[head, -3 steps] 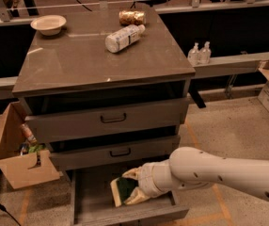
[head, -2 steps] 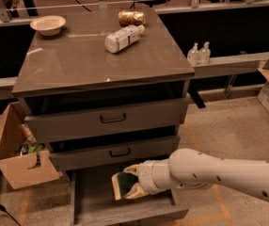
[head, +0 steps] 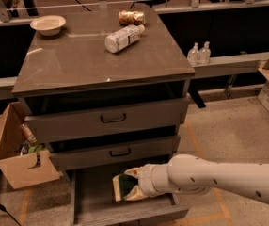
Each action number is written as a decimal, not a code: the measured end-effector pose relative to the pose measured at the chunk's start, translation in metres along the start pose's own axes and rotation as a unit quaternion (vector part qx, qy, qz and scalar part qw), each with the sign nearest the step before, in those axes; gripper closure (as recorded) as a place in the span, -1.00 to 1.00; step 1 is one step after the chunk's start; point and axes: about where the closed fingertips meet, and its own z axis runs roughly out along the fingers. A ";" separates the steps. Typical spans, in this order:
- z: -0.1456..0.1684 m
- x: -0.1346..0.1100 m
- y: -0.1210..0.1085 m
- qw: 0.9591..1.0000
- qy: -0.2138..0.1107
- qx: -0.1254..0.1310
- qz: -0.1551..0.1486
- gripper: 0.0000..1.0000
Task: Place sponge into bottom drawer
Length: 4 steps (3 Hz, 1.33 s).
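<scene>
The sponge (head: 122, 186), dark green on pale yellow foam, is held over the open bottom drawer (head: 94, 202), the lowest of three grey-brown drawers. My gripper (head: 130, 186) comes in from the right on a white arm and is shut on the sponge, its pale fingers above and below it. The sponge hangs a little above the drawer floor, near the middle of the tray. The two upper drawers with black handles are closed.
On the cabinet top lie a white plastic bottle (head: 122, 37), a brown can (head: 131, 17) and a pale bowl (head: 48, 24). An open cardboard box (head: 17, 160) with items stands on the floor at the left. Two small bottles (head: 199, 53) stand on a ledge at the right.
The gripper with the sponge has shifted slightly down over the drawer. The sponge stays in the grip.
</scene>
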 end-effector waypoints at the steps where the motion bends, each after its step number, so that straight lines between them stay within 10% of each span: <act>1: 0.037 0.031 -0.013 1.000 0.000 0.017 0.003 1.00; 4: 0.171 0.132 -0.015 0.998 -0.010 -0.032 0.060 1.00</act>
